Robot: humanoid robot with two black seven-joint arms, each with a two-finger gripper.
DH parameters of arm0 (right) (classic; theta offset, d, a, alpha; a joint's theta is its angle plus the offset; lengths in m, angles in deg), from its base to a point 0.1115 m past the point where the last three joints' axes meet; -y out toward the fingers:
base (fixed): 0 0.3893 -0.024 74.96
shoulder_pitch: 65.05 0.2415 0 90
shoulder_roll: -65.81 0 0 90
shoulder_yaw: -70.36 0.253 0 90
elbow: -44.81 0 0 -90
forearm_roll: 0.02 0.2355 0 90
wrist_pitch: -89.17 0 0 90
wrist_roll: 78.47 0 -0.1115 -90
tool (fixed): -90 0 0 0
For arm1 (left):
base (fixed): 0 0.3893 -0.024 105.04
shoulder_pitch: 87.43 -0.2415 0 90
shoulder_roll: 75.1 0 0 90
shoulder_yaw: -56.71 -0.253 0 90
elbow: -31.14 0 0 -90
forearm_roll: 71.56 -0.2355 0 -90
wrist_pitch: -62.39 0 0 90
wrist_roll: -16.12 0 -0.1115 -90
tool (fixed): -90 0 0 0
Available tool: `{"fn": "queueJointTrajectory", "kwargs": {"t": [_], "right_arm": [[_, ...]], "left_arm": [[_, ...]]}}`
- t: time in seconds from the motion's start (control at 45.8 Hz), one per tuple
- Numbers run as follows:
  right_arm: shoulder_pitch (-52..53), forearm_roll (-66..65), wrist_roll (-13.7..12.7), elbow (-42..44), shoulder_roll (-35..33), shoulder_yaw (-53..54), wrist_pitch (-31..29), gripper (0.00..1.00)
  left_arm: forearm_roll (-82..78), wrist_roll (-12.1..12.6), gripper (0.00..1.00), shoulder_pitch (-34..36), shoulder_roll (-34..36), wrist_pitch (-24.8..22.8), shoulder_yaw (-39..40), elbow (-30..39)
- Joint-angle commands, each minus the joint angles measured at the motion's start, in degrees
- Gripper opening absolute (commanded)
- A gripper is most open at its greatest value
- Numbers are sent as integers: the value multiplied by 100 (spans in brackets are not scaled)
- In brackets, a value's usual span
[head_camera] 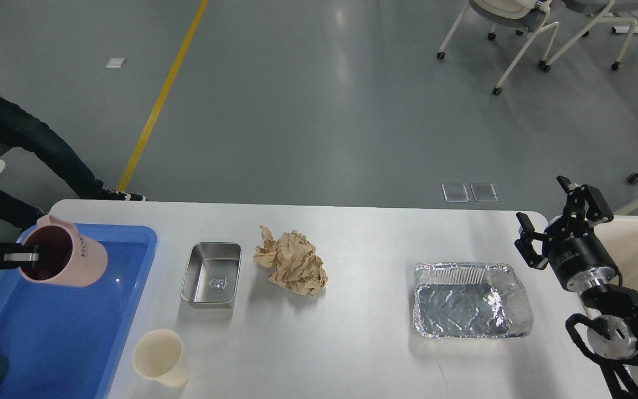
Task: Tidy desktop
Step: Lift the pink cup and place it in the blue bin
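The white desktop [352, 354] fills the lower part of the head view. On it lie a small steel tray [211, 275], a crumpled brown paper [292, 263], an empty foil tray [471, 301] and a cream paper cup [160, 357] standing upright near the front. My left gripper [26, 257] is shut on the rim of a pink cup [67, 252] and holds it tilted above the blue plastic tray [53, 343]. My right gripper [557, 213] is open and empty above the desktop's right end, beyond the foil tray.
A cream-coloured bin [637, 249] stands just off the desktop's right end, behind my right arm. A person's legs [25, 149] are at the far left. White chairs [518, 27] stand on the grey floor far back right.
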Motion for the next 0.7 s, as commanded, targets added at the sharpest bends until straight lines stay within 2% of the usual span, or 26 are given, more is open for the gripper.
{"fn": "queueJointTrajectory", "kwargs": {"t": [0.0,0.218,0.35,0.677], "right_arm": [[-7,0,0,6,-12,-3,0,100],[-7,0,0,14,-12,-3,0,100],[-7,0,0,76,-12,14,0,100],[-7,0,0,120,-12,32,0,100]], "left_arm": [[4,-29,3,-463,198,229,-13,-11],[-5,-29,4,-1140,172,581,-13,-55],[-5,-29,4,-1439,-83,783,-22,-283],[-14,-73,6,-1861,-549,924,-22,-679]]}}
